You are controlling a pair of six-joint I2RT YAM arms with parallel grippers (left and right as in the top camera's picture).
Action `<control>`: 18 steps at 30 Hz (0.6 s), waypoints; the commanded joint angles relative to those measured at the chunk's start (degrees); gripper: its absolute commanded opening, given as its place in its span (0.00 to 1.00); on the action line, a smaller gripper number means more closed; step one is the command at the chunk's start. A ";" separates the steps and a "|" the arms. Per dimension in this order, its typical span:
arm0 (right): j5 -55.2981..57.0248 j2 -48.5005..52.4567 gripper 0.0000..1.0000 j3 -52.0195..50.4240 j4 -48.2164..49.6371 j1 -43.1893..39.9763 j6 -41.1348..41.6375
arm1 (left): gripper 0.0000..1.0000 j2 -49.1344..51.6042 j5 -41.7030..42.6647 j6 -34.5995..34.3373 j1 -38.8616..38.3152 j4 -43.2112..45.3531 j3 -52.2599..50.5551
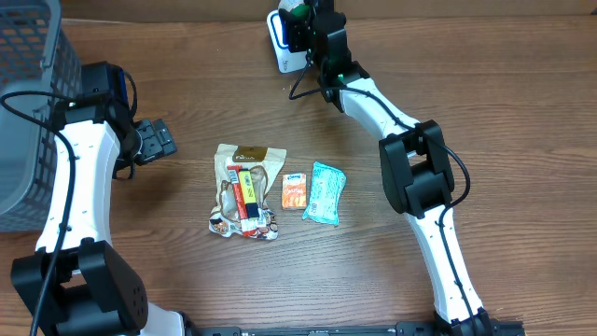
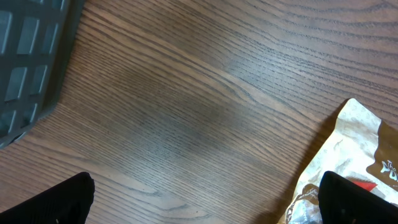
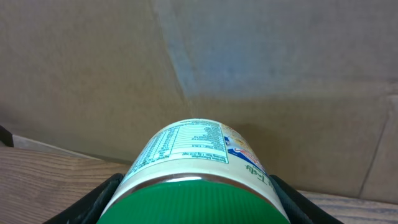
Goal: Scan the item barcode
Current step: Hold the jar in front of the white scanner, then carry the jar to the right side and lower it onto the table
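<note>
My right gripper [image 1: 300, 26] is at the table's far edge, shut on a cream-labelled jar [image 3: 198, 149] with a green lid [image 3: 199, 202]. Its black fingers [image 3: 93, 204] press both sides of the jar. The label's nutrition panel faces up; no barcode shows. In the overhead view the jar [image 1: 297, 10] is held right next to a white scanner [image 1: 279, 47]. At the left, my left gripper [image 1: 159, 140] hovers over bare wood. It stands open and holds nothing [image 2: 208, 202]; its right finger [image 2: 357, 199] is short of a tan snack bag [image 2: 357, 137].
A tan snack bag [image 1: 244, 191], a small orange packet [image 1: 295, 189] and a teal packet [image 1: 326, 193] lie mid-table. A grey mesh basket [image 1: 23, 112] stands at the left edge, its corner [image 2: 31, 56] close to my left gripper. A cardboard wall [image 3: 249, 74] rises behind the jar.
</note>
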 commanded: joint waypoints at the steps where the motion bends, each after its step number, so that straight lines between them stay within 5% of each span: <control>1: 0.85 -1.27 0.04 1.14 0.90 -0.31 -0.48 | 1.00 0.50 -0.07 0.87 -0.04 0.07 0.81; 12: -4.33 -1.79 0.04 1.38 9.25 -0.52 0.02 | 1.00 0.50 -0.09 0.87 -0.04 0.07 0.81; 18: -1.25 -8.13 0.04 1.38 3.69 -0.52 -0.04 | 1.00 0.50 -0.09 0.87 -0.04 0.07 0.81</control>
